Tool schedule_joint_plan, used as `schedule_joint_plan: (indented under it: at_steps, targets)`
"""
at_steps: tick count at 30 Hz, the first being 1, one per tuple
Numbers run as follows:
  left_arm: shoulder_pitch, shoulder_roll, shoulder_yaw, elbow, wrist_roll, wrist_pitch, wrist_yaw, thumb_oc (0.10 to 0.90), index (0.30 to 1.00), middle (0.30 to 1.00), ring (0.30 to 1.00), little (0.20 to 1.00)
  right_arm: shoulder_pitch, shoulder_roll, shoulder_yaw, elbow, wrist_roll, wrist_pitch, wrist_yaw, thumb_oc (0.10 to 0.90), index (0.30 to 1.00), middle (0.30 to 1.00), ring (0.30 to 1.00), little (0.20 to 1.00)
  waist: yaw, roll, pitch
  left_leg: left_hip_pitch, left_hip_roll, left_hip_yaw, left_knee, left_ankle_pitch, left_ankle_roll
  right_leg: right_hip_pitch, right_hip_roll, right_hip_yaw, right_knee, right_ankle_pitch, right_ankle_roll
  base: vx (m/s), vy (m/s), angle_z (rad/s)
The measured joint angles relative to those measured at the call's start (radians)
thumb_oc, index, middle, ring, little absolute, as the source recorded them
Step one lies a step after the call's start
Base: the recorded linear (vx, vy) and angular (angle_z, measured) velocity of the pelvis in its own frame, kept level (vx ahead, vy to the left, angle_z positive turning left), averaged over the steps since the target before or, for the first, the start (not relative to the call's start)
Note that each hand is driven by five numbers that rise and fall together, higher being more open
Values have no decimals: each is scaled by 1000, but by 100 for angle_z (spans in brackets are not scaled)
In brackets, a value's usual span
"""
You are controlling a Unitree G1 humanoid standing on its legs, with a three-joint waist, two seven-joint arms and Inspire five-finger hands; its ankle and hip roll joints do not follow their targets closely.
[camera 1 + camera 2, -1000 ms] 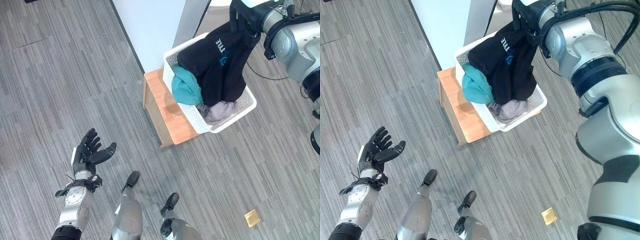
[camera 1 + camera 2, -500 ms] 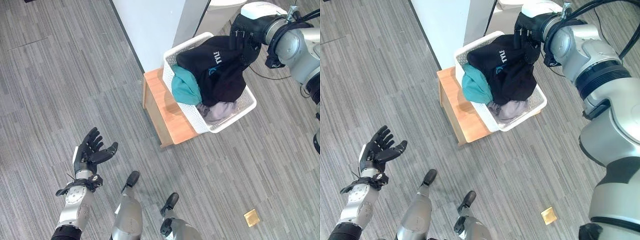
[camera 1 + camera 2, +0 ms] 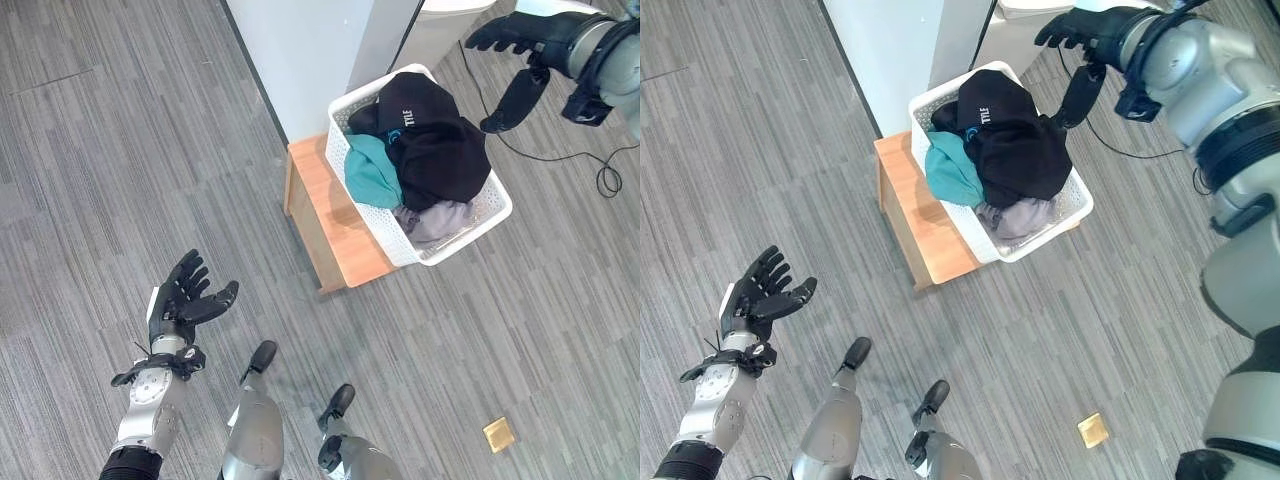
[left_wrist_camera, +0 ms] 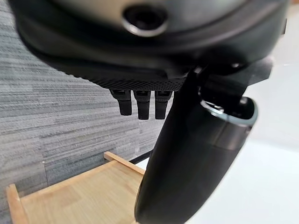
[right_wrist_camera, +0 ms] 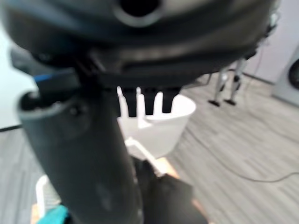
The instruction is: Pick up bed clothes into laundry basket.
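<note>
In the left eye view, a white laundry basket (image 3: pixel 497 206) stands on a low wooden stand (image 3: pixel 330 225) at about 1 o'clock of the picture, just beside a pale wall panel (image 3: pixel 310 50); inside the basket a black garment (image 3: pixel 440 150) lies on top, heaped above the rim, with a teal garment (image 3: pixel 372 172) at its 9 o'clock side and a pale grey cloth (image 3: pixel 437 220) under it at 6 o'clock; the right hand (image 3: pixel 520 40) is at 2 o'clock, above and beside the basket, apart from the clothes, its fingers spread straight and holding nothing; the left hand (image 3: pixel 183 300) is at 7 o'clock over the grey striped floor (image 3: pixel 120 150), palm facing sideways, fingers relaxed and apart, empty; a small yellow square (image 3: pixel 498 434) lies on the floor at 5 o'clock.

In the right eye view the same scene shows; the right hand (image 3: pixel 1090 30) hangs at 1 o'clock past the basket's far corner, its thumb pointing down toward the black garment without touching it.

In the left wrist view, the left hand's fingers (image 4: pixel 140 105) hang straight, the thumb beside them; past them is the wooden stand (image 4: pixel 74 196).

In the right wrist view, the right hand's fingers (image 5: pixel 149 100) are straight; past them show the black garment (image 5: pixel 168 198) and a white round container (image 5: pixel 163 126).
</note>
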Motion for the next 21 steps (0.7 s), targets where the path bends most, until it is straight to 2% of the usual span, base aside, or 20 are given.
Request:
schedule_joint_plan:
  at_steps: [3,5,7,8,10,13,15,19,21]
  targets:
    - [-20,8,-3,1,-13,0,-12,800,900,900,900,900,-18,-54,0,-63,38,9,11,800,900,900,900,900,-14,-9,-1,7,-2,2,0,0,0,6,0,4,0,1,-2,-1,-3,-1]
    - [-27,12,-3,1,-13,1,-18,800,900,900,900,900,-23,-59,0,-68,60,9,17,800,900,900,900,900,-18,-10,-1,22,-2,3,0,0,0,19,-1,7,0,2,-2,0,0,0]
    - [-36,12,-2,-1,-13,0,-20,800,900,900,900,900,-24,-112,0,-131,88,7,21,800,900,900,900,900,-18,-10,-1,33,-2,3,0,0,0,31,-1,7,0,2,-2,-12,33,2]
    - [-38,13,-1,-5,-13,1,-21,800,900,900,900,900,-25,-179,1,-203,117,-4,24,800,900,900,900,900,-30,-12,-2,38,-4,4,-1,0,0,35,-6,8,0,2,-2,-2,45,3]
    - [-29,32,4,2,-13,2,-18,800,900,900,900,900,-30,-257,1,-276,143,-29,24,800,900,900,900,900,-35,-16,-5,50,-6,12,-1,0,0,41,-7,15,0,3,-2,1,35,-12]
    - [-20,49,10,2,-13,3,-19,800,900,900,900,900,-36,-284,1,-280,152,-31,23,800,900,900,900,900,-59,-17,-6,78,-9,30,0,0,0,62,-19,27,0,6,0,1,22,-15]
    - [-29,50,19,-3,-13,3,-20,800,900,900,900,900,-40,-349,1,-277,157,-32,22,800,900,900,900,900,-78,-17,-6,93,-14,44,-3,0,0,68,-20,49,0,12,4,-5,26,-17]
    - [-31,43,21,-3,-13,4,-20,800,900,900,900,900,-55,-424,2,-277,158,-39,19,800,900,900,900,900,-113,-2,-13,103,-18,63,-2,1,2,68,-23,65,0,22,3,-3,24,-14]
    - [-29,27,20,-3,-13,5,-20,800,900,900,900,900,-68,-450,-5,-283,169,-44,15,800,900,900,900,900,-135,17,-21,112,-19,81,-3,2,3,68,-25,80,0,28,3,8,15,-20]
